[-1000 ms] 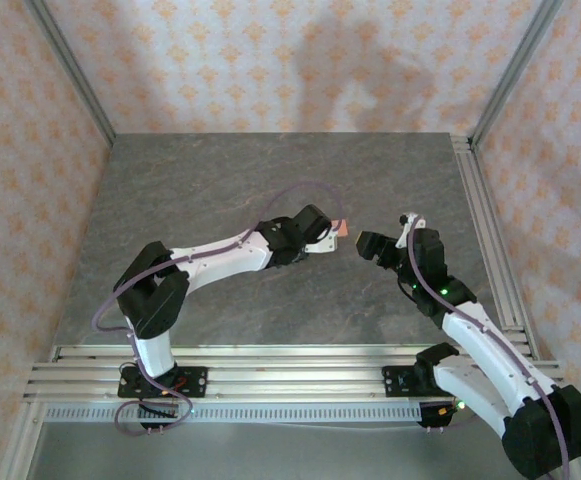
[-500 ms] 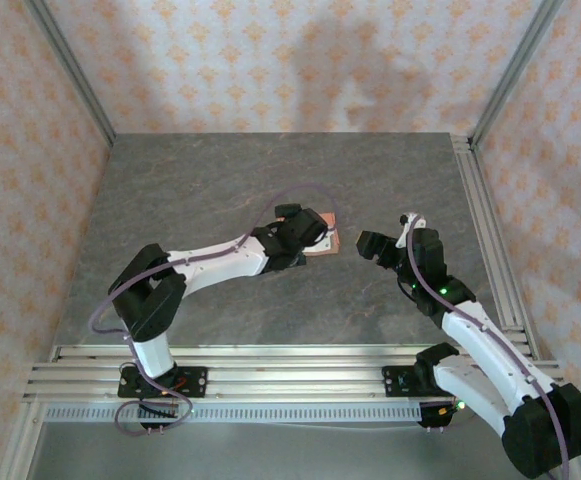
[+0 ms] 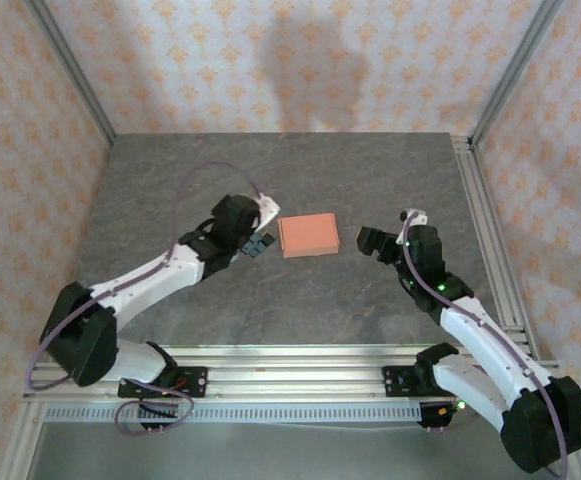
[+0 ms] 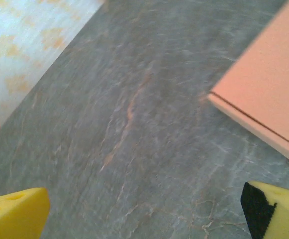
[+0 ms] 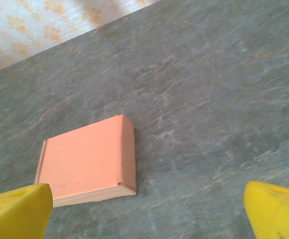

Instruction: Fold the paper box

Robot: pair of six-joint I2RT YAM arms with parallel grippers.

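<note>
The paper box (image 3: 308, 235) is a small flat salmon-orange rectangle lying closed on the grey table, free of both arms. My left gripper (image 3: 261, 243) stands open just left of it, a small gap away. In the left wrist view the box (image 4: 268, 94) fills the upper right, with yellow fingertips (image 4: 15, 214) wide apart over bare table. My right gripper (image 3: 367, 241) is open to the right of the box. The right wrist view has the box (image 5: 87, 159) at lower left, ahead of the spread yellow fingertips (image 5: 276, 209).
The grey marbled table (image 3: 270, 300) is ringed by patterned walls. An aluminium rail (image 3: 490, 240) runs along the right edge, and more rails (image 3: 290, 365) carry the arm bases at the near edge.
The left gripper opened and let go of the box, then drew back to the left. The box now lies flat on the table. The right arm barely moved.
</note>
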